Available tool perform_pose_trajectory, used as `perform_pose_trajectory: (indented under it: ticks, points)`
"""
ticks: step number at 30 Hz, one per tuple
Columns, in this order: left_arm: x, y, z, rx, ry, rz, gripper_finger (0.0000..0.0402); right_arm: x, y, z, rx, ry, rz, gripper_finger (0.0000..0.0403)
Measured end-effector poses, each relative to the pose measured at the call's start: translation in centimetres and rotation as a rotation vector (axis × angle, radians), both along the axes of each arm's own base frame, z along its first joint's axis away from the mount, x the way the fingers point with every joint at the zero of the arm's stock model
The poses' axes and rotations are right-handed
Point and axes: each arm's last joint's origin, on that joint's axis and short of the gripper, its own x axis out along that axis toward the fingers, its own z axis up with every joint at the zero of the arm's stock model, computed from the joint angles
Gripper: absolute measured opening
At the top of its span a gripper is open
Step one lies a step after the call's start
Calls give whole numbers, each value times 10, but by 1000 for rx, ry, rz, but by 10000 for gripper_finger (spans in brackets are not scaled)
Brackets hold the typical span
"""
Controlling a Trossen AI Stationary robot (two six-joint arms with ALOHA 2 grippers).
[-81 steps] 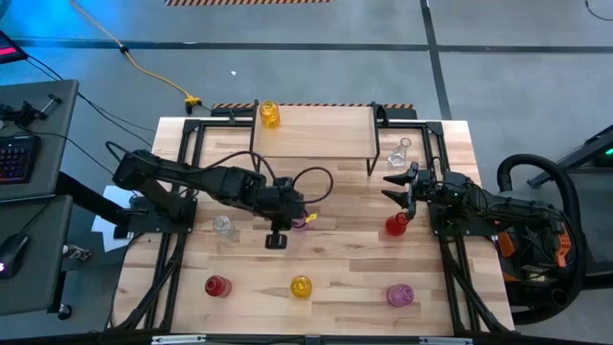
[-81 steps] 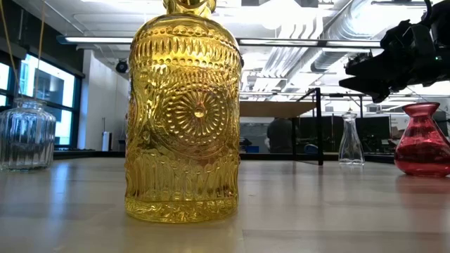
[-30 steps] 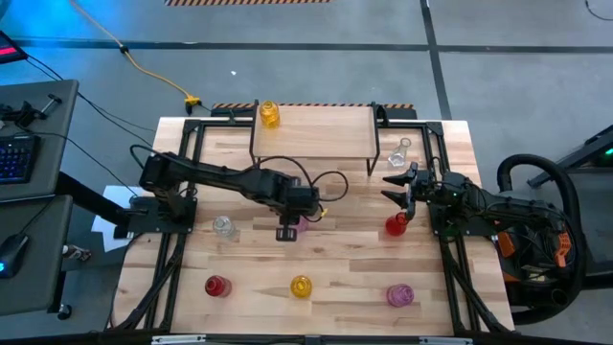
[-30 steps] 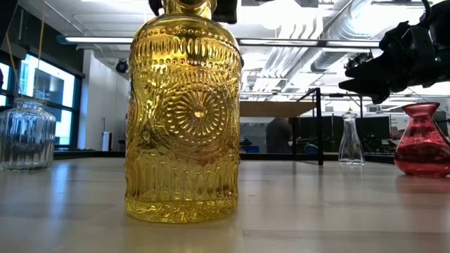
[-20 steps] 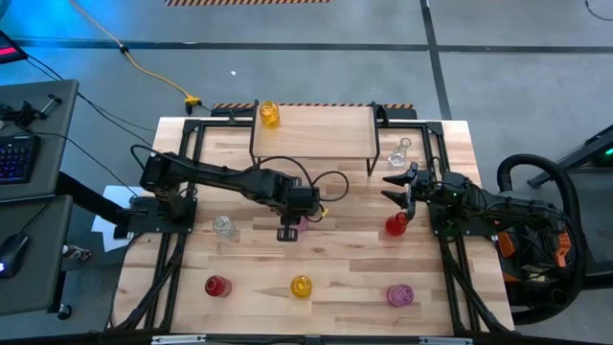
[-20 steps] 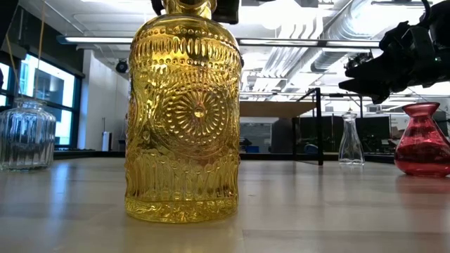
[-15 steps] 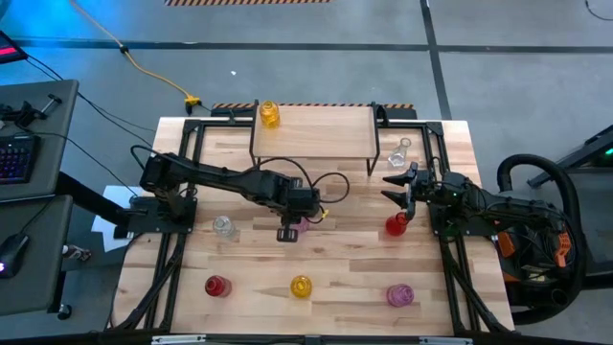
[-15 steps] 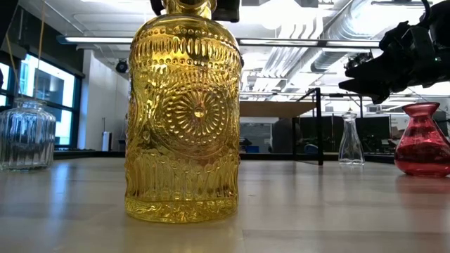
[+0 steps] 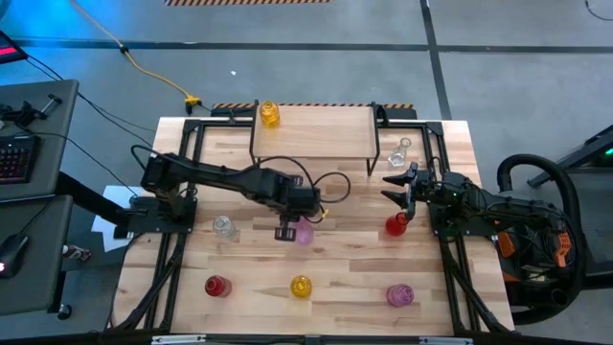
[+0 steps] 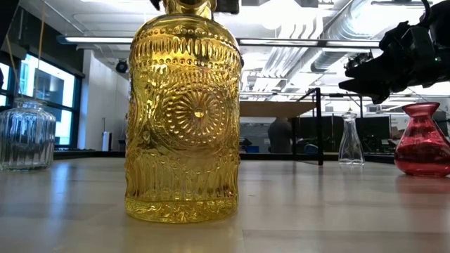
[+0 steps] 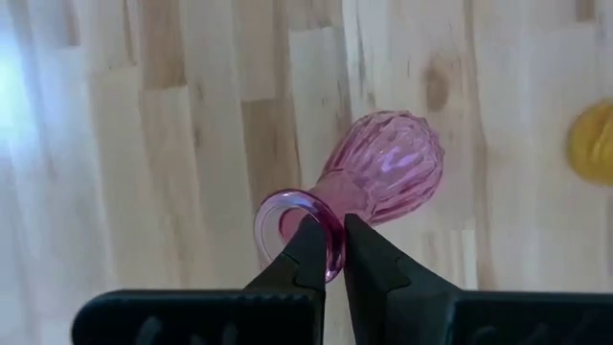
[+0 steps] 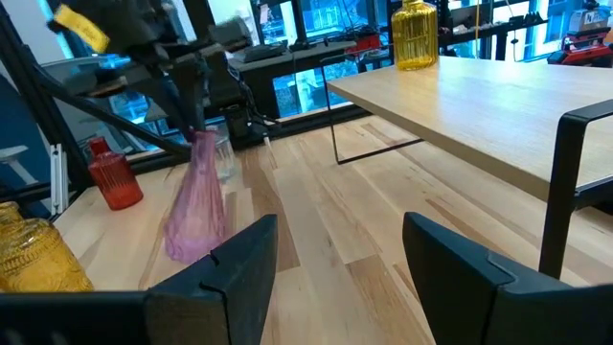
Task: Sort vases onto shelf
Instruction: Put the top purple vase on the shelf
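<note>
**A:** Where was your left gripper [image 11: 329,251] at that moment?

**B:** Out over the middle of the worktop [image 9: 335,259], in front of the shelf [image 9: 316,132]. I had it pinched tight on the rim of a pink vase [image 11: 369,192], one finger inside the mouth and one outside. From my right wrist view that vase was tilted, its belly low by the wood; whether the base touched the worktop I could not tell.

**A:** And the right gripper [image 9: 397,188]?

**B:** It hung with its fingers spread wide and nothing between them, just above a red vase [image 9: 397,225] on my right side of the worktop.

**A:** What was on the shelf?

**B:** One yellow vase [image 9: 270,115], standing at its back left corner. The rest of the light wood top was bare.

**A:** And the others?

**B:** A tall clear vase [image 9: 398,153] stood just beside the shelf's right legs. A ribbed clear vase [image 9: 223,227] stood to the left of my left gripper. Along the near edge stood a second red vase [image 9: 217,286], a second yellow vase [image 9: 301,287] and a second pink vase [image 9: 398,295], well apart from one another. In the low view that near yellow vase filled the foreground.
</note>
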Motion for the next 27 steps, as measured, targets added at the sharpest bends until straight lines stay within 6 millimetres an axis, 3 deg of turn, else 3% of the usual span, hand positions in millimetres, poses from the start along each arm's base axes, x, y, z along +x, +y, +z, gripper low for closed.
perform_pose_trajectory:
  ticks: [5, 16, 27]
  points:
    - [-2, 3, 12, 35, 3, 3, 4, 0, 0, 0, 0, 0, 1, 209]
    - [-5, 4, 16, 63, 16, -1, 4, 0, 0, 0, 0, 0, 1, 209]
    - [-13, 19, 65, 256, -4, -19, 4, 0, 0, 0, 0, 0, 0, 209]
